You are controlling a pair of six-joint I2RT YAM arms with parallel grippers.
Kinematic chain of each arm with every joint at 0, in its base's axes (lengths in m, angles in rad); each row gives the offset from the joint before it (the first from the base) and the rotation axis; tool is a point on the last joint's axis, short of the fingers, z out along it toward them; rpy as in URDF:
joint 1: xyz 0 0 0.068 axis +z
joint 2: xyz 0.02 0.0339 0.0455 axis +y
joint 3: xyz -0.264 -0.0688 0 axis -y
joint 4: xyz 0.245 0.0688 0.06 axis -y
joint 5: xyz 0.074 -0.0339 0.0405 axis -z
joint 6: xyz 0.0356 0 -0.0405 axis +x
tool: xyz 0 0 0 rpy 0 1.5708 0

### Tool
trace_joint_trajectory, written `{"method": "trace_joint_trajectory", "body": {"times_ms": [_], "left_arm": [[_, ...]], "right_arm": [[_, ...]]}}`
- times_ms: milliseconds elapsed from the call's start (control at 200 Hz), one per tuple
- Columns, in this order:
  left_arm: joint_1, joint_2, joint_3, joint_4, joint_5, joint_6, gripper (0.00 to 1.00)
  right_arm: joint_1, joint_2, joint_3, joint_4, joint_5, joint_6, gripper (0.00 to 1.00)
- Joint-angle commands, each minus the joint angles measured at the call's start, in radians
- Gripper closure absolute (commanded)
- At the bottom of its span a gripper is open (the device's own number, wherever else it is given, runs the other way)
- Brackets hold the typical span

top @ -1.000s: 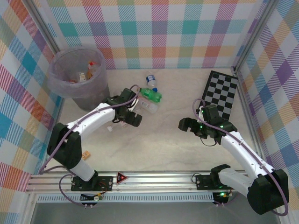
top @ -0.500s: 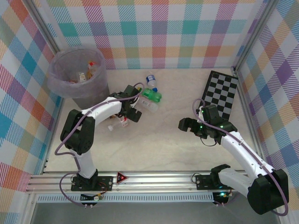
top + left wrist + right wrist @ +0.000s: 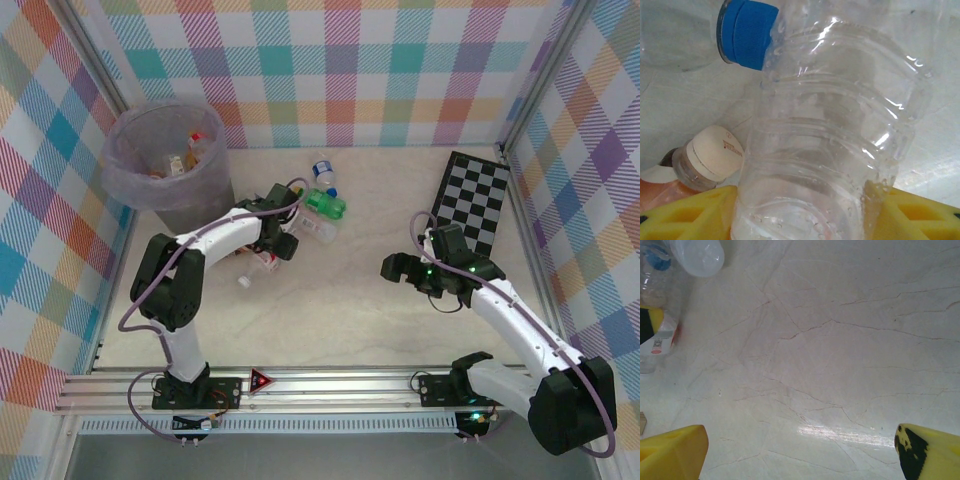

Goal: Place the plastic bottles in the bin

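Note:
The bin (image 3: 165, 168), a translucent grey-lavender wastebasket at the back left, holds several bottles. My left gripper (image 3: 282, 240) is low on the table just right of it. In the left wrist view it (image 3: 807, 210) is shut on a ribbed clear bottle (image 3: 830, 125), one yellow finger (image 3: 690, 215) on each side. A white-capped, orange-brown bottle (image 3: 707, 160) (image 3: 258, 264) lies beside it. Close by are a green bottle (image 3: 325, 204), a clear bottle (image 3: 318, 228) and a blue-capped one (image 3: 322, 172). My right gripper (image 3: 393, 267) (image 3: 802, 450) hangs open over bare table.
A black-and-white checkerboard (image 3: 475, 195) lies at the back right. A small tan block (image 3: 184, 329) sits near the left arm's base. Plaid walls close in the table (image 3: 340, 310) on three sides, and the metal rail (image 3: 330, 385) runs along the near edge.
My left gripper moved down against the bottle cluster. The red-white labelled bottle came out from under it and shifted a little toward the front. The right arm stayed put.

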Motion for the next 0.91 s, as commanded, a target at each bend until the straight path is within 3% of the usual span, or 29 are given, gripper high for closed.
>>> {"method": "trace_joint_trajectory", "body": {"times_ms": [0, 320, 585, 760, 900], "left_arm": [[-0.002, -0.098, 0.035, -0.073, 0.050, -0.045, 0.39], [0.000, -0.223, 0.222, -0.243, 0.195, -0.132, 0.38], [0.023, -0.316, 0.343, -0.248, 0.259, -0.221, 0.43], [0.100, -0.363, 0.415, -0.205, 0.396, -0.299, 0.47], [0.227, -0.393, 0.439, -0.120, 0.503, -0.394, 0.52]], "right_arm": [[-0.006, 0.002, 0.006, 0.010, -0.017, -0.014, 0.04], [-0.005, 0.002, -0.009, 0.024, -0.019, -0.008, 0.04], [-0.006, -0.007, -0.019, 0.030, -0.018, -0.006, 0.04], [-0.005, -0.016, -0.024, 0.030, -0.019, -0.005, 0.04], [-0.005, -0.029, -0.028, 0.024, -0.018, -0.005, 0.04]]}}
